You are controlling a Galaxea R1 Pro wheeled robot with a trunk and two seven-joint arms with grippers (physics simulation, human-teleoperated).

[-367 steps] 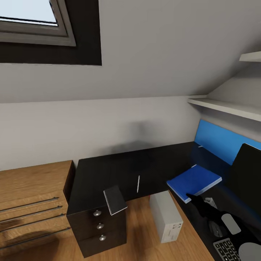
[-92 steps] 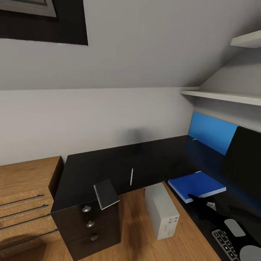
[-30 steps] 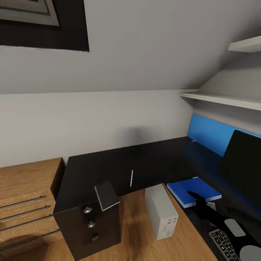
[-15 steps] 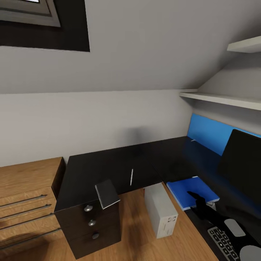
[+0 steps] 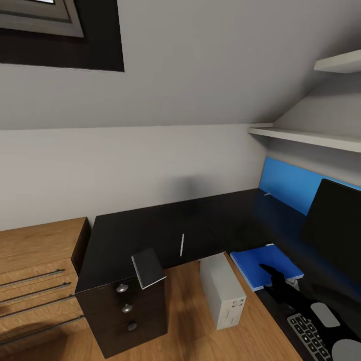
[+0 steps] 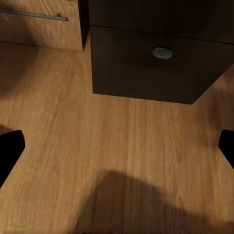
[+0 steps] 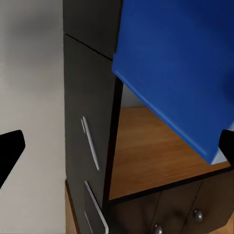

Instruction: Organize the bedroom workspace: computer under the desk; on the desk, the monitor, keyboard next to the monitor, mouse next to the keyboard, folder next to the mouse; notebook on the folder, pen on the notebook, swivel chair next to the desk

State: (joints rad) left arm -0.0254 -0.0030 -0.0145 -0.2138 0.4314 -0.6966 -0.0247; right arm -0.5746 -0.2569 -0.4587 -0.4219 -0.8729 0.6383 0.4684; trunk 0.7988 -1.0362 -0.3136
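A black L-shaped desk (image 5: 150, 228) is seen from the head view, set into the corner of a room with a sloped ceiling. The blue folder (image 5: 265, 264) is laid flat on the desk's right-hand wing, just in front of the monitor (image 5: 335, 228), whose black screen stands at the right edge. The right gripper (image 5: 268, 272) is held over the folder's near edge; in the right wrist view its 2 fingertips (image 7: 9, 148) are set wide apart, nothing between them, with the folder (image 7: 175, 68) at the upper right.

The dark grey notebook (image 5: 148, 267) is perched at the front corner of the left wing, above the drawers (image 5: 125, 308) with 3 round silver knobs, and is tilted over the edge. The whitish pen (image 5: 182, 245) lies on the desktop, apart from the notebook. The light grey computer (image 5: 223, 297) stands on the wooden floor (image 5: 185, 326) in the desk's inner angle. Part of the keyboard (image 5: 308, 336) is caught at the lower right.

In the left wrist view, the left gripper (image 6: 117, 146) is spread open above bare floor, facing a drawer knob (image 6: 162, 52).
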